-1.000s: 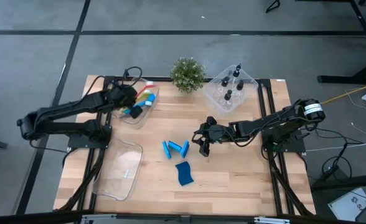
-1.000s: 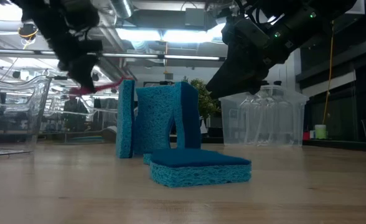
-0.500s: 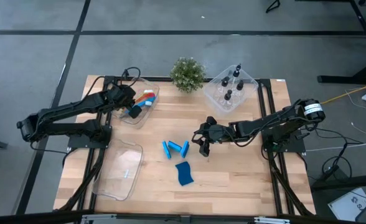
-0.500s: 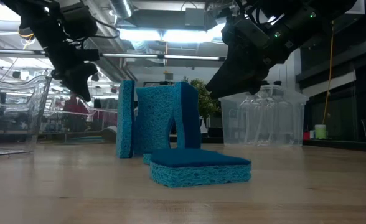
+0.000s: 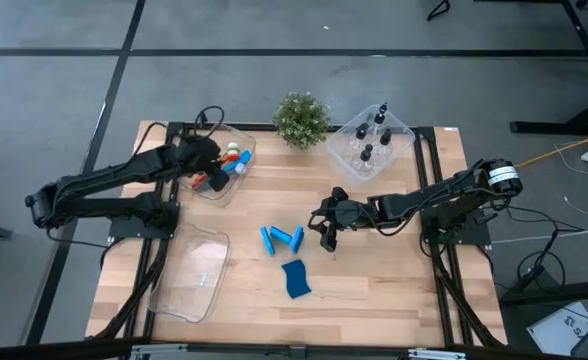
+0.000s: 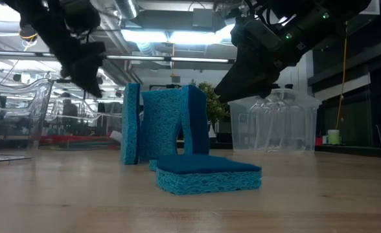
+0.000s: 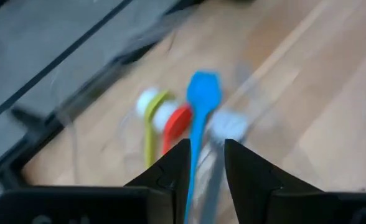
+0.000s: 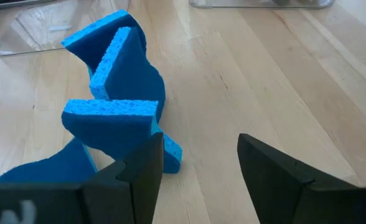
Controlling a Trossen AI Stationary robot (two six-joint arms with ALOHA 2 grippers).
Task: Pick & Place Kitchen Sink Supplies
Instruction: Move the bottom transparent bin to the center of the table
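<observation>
Blue sponges (image 5: 282,239) mid-table; right claw (image 5: 326,232) just beside, jaws apart.

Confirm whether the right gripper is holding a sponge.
No: the right gripper stands open and empty above bare wood, with the blue sponges apart from it.

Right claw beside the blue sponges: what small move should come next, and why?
Probably ease the right claw toward the upright sponge pieces and close on one. Its fingers stand open and empty beside them, and the sponges lie loose on the table, outside any bin.
</observation>
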